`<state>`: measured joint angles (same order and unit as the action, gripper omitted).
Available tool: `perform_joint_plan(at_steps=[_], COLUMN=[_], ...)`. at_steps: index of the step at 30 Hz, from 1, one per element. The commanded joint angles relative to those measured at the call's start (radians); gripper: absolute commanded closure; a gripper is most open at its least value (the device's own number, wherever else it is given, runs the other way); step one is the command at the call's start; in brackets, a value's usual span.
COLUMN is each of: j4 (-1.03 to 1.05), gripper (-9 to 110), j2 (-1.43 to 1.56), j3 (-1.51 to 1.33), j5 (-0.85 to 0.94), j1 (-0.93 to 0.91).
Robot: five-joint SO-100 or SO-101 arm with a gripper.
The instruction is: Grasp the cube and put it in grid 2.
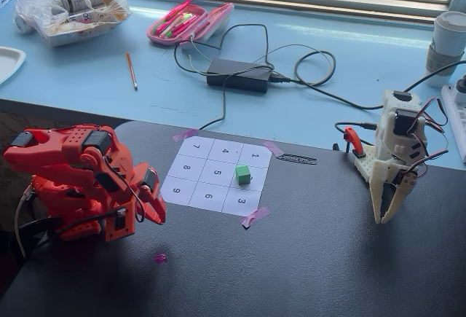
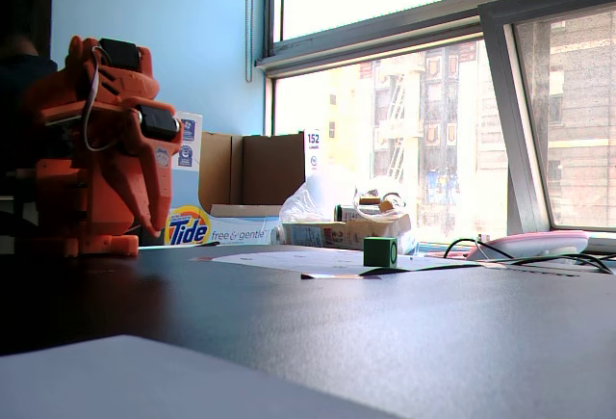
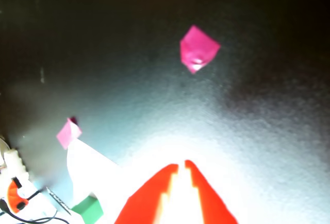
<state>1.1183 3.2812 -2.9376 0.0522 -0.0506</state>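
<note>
The green cube (image 1: 242,175) sits on grid 2 (image 1: 252,180) of the numbered sheet near the table's far edge, well apart from the red gripper (image 1: 156,211), whose fingers are nearly closed on nothing.

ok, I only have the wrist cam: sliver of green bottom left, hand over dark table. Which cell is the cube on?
Observer: In a fixed view, the cube sits in the sheet's right column between cell 1 and cell 3, hiding the digit there.
Operator: Hand close to it?
Observer: No. The hand is off the sheet, past the cell 9 corner, and the red arm is folded low.
Operator: Anything on the far side?
Observer: A white arm stands right of the sheet, clear of the cube.
</note>
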Motion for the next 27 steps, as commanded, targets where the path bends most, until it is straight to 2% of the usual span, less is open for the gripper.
perform_joint_plan(at_steps=[1, 27], j4=[0.025, 0.020], gripper=[101, 101], j2=[0.021, 0.021], j3=[-0.021, -0.084], j5=[0.008, 0.005], j1=[0.002, 0.011])
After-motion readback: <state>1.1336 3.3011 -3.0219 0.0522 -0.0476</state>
